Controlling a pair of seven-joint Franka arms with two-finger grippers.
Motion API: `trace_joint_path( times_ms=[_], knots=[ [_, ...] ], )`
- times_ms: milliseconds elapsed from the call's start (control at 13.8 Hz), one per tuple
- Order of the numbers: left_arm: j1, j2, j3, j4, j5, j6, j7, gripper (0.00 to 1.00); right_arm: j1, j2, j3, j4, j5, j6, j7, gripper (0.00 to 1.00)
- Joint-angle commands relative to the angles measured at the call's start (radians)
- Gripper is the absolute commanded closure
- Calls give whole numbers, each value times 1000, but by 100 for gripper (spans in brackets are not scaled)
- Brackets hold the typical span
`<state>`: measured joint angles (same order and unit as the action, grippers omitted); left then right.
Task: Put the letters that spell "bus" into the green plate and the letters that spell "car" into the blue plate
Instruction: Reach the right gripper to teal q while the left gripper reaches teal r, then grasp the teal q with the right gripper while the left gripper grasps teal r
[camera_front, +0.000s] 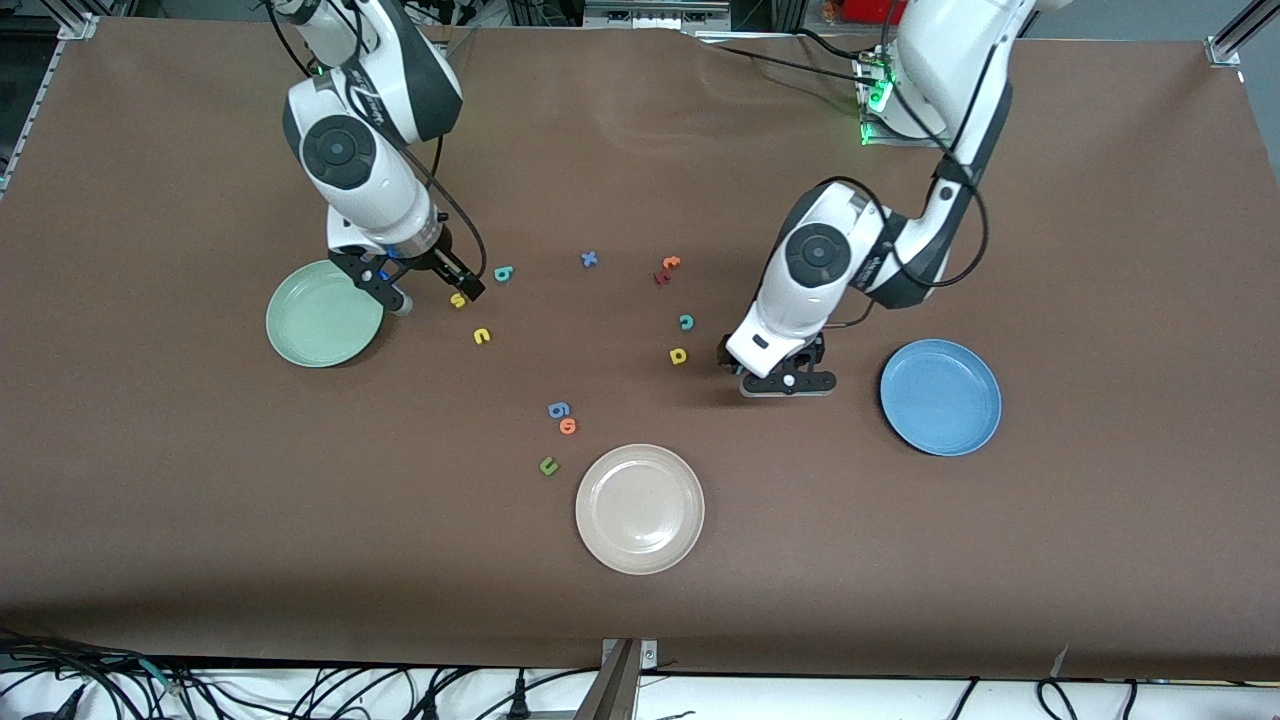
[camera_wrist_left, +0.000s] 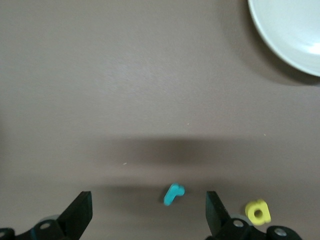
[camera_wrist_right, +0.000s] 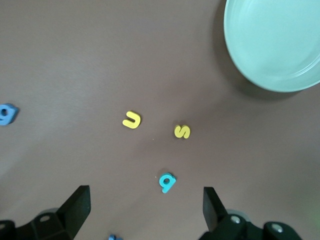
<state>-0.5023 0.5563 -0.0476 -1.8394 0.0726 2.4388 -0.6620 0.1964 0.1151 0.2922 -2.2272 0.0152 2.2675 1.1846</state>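
Both plates empty; first picks pending. Right gripper (camera_front: 428, 290), fingers apart, over tiny teal foam "b" (camera_wrist_right: 167, 182); left gripper (camera_front: 787, 382), fingers apart, over tiny teal foam "r" (camera_wrist_left: 173, 194). Next: descend, close.

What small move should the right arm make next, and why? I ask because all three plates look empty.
Probably lower the right gripper, jaws open, onto the small teal foam letter "b", which lies between its fingertips in the right wrist view. The yellow "s" and yellow "u" also lie on the table, and the round mint-green plate beside them is empty. The left gripper hovers open over the teal "r".
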Motion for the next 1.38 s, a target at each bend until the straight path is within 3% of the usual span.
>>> trace_joint_path(
  times_ms=[0, 509, 1090, 1308],
  knots=[
    [-16, 54, 11, 9, 56, 72, -61, 0, -8, 20, 15, -77, 14, 110, 33, 1],
    [-19, 91, 9, 14, 46, 91, -70, 5, -5, 147, 64, -106, 14, 286, 187, 2],
    [-41, 116, 8, 17, 41, 88, -129, 16, -5, 158, 85, -160, 16, 331, 299, 5],
    [-42, 116, 8, 17, 41, 85, -160, 30, -5, 166, 87, -161, 16, 329, 300, 5]
  ],
)
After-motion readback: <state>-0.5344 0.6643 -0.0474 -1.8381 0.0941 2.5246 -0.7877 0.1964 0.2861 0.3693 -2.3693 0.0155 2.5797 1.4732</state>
